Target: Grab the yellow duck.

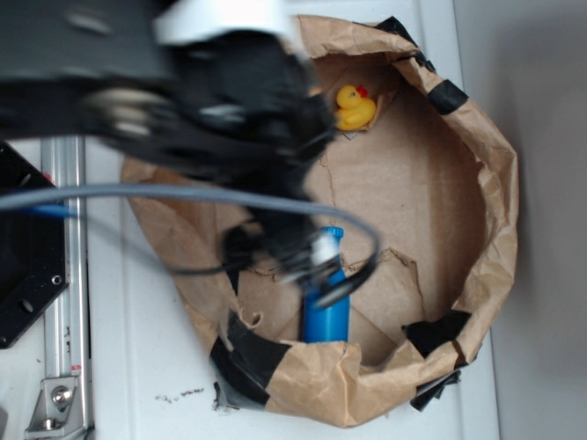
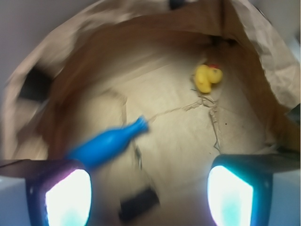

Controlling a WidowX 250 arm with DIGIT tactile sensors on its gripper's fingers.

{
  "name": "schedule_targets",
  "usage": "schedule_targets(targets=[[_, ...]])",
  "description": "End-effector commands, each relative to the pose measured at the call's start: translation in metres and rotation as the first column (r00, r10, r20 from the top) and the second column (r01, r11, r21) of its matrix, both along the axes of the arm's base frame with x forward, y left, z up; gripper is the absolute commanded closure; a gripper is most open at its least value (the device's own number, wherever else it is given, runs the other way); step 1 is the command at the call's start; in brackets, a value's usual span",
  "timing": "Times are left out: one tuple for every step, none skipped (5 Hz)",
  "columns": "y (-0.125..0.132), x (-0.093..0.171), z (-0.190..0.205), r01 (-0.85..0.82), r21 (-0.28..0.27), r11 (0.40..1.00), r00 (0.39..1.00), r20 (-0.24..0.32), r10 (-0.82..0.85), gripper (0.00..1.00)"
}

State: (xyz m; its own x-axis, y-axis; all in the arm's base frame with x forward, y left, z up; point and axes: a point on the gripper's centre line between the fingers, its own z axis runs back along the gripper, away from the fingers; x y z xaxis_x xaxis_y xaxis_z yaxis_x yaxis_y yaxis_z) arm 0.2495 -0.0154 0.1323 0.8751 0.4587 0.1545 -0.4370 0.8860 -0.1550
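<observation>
**Duck Untouched at the Far Wall of a Paper Pen**

Seen from above and from the wrist: a yellow duck (image 1: 354, 107) (image 2: 207, 78) lying on its side against the inner wall of a crumpled brown paper ring (image 1: 495, 174) (image 2: 263, 61), patched with black tape (image 1: 249, 353). Lying on the cardboard floor inside the ring, well apart from the duck, a blue bottle (image 1: 326, 307) (image 2: 106, 143), partly hidden in the overhead view by the blurred black arm (image 1: 229, 101) and its cables. Hanging above the ring's floor, the end effector (image 2: 149, 193), open and empty, fingers (image 2: 233, 193) spread wide, bottle nearer to it than duck. Under the ring, a white tabletop (image 1: 147, 367).
</observation>
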Motion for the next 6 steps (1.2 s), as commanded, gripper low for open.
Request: schedule_targets(targets=[[0.017, 0.051, -0.027, -0.062, 0.128, 0.990, 0.991, 0.127, 0.046, 0.00], [0.025, 0.058, -0.045, 0.024, 0.213, 0.977, 0.994, 0.096, -0.046, 0.00], [0.033, 0.062, -0.053, 0.067, 0.223, 0.972, 0.994, 0.074, -0.085, 0.00], [0.041, 0.066, -0.056, 0.055, 0.240, 0.969, 0.995, 0.065, -0.073, 0.00], [0.048, 0.068, -0.056, 0.055, 0.224, 0.973, 0.995, 0.064, -0.071, 0.00], [0.055, 0.067, -0.060, 0.061, 0.219, 0.974, 0.996, 0.045, -0.073, 0.00]])
